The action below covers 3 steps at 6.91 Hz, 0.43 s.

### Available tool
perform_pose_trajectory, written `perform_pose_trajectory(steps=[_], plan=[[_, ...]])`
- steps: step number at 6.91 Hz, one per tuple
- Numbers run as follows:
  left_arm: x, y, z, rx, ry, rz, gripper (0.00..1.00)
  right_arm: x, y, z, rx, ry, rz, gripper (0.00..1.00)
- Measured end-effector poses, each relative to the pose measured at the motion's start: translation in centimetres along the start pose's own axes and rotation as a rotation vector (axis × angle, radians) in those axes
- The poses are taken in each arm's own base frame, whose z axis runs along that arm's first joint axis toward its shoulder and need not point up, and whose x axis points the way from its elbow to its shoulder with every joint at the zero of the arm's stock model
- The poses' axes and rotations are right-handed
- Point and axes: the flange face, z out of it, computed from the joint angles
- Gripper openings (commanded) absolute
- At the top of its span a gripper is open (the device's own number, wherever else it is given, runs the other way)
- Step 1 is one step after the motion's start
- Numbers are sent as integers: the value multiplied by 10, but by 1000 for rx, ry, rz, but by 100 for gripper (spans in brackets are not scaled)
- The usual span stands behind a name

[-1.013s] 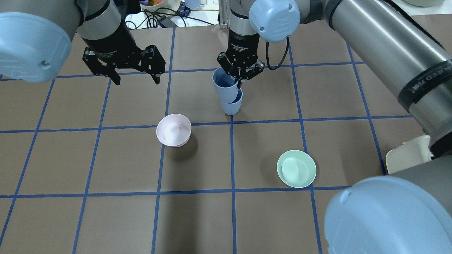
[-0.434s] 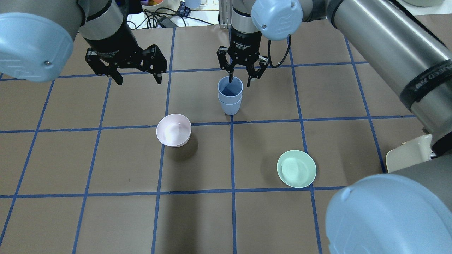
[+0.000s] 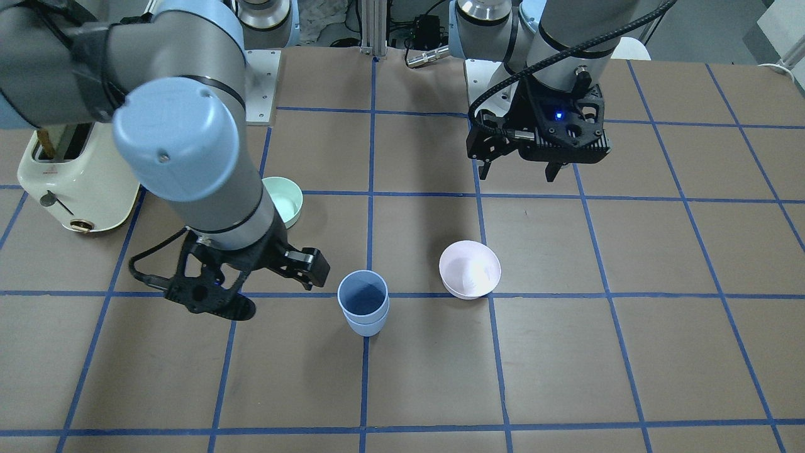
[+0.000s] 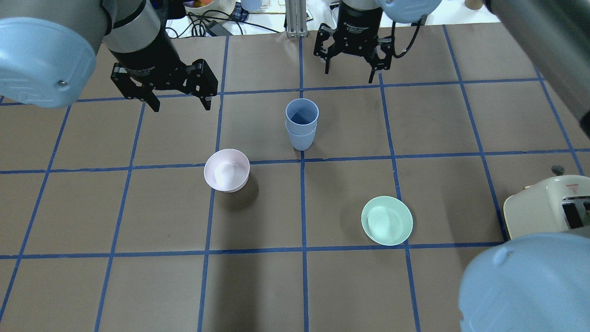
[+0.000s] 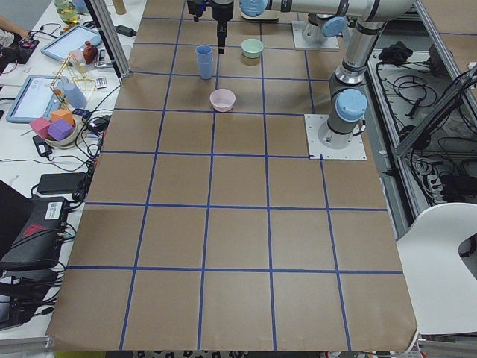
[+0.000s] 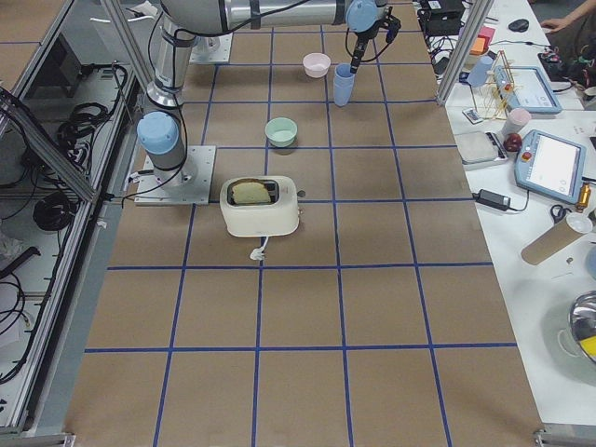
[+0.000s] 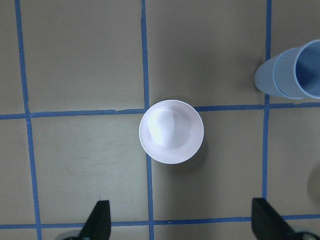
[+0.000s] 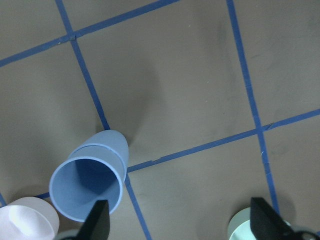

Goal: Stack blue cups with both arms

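Cups (image 4: 301, 124) sit one inside the other on the bench (image 4: 415, 138). The left tool (image 4: 181, 107) and right tool (image 4: 349, 75) are spread wide, holding nothing. Lift only the right tool away so nothing tips over.

Left tool (image 4: 181, 103) and right tool (image 4: 349, 74) hover raised (jaws spread, empty).
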Motion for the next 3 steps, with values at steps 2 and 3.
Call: perform_pose_trajectory(steps=[2,3], plan=[[-1,1,0,1,-5,-3,100,51,-3,-32,38,1,-45,100],[-1,0,-1,2,-5,-5,100,73,3,-35,40,11,-48,100]])
